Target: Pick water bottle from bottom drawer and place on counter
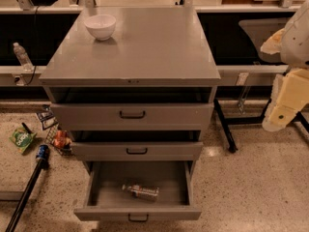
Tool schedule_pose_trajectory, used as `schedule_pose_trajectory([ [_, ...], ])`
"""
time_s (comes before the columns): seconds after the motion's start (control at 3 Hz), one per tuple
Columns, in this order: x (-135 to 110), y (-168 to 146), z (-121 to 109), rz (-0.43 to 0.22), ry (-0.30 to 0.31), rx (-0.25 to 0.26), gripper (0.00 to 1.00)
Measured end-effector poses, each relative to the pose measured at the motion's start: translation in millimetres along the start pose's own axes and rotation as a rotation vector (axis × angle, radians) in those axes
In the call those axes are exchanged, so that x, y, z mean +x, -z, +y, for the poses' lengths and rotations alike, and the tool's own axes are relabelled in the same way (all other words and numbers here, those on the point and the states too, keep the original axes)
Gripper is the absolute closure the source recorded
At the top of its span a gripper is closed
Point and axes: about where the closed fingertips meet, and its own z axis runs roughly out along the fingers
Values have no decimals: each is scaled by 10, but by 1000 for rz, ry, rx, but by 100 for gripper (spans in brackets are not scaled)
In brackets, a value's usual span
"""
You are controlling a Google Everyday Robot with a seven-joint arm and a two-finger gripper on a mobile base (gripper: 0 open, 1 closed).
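1. Gripper (285, 105) hangs in the air at the far right side of the camera view. It is pale cream and sits higher than the counter top. It is spread fully apart. It is well apart from the cabinet.
2. The water bottle (141, 192) lies on its side inside the bottom drawer (106, 212), near the middle of the drawer floor. Its cap points to the left. Nothing touches it but the drawer floor.
3. The bottom drawer is pulled far out toward the camera, so we can see right down into it. Its small black handle is on the front panel.
4. Above it are the middle drawer (137, 150) and the top drawer, each with a black handle and a dark gap over it.
5. The counter (145, 47) is flat, grey and a bit shiny. A white bowl (100, 26) stands on it near the back left corner.
6. Another clear bottle (21, 56) stands on a ledge to the left of the cabinet.
7. On the floor at the left lie a green packet (21, 139), a blue can (42, 152) and a long black pole (24, 192)
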Motion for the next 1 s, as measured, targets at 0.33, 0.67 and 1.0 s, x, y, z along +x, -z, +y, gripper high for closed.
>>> schedule_pose_trajectory([
  [0.33,-5,-29,-5,-5,-1,0,0],
  [0.67,-60,-409,-66,-74,-18,-2,0],
  [1.0,-343,-1412,-111,-218,-44,-59,0],
])
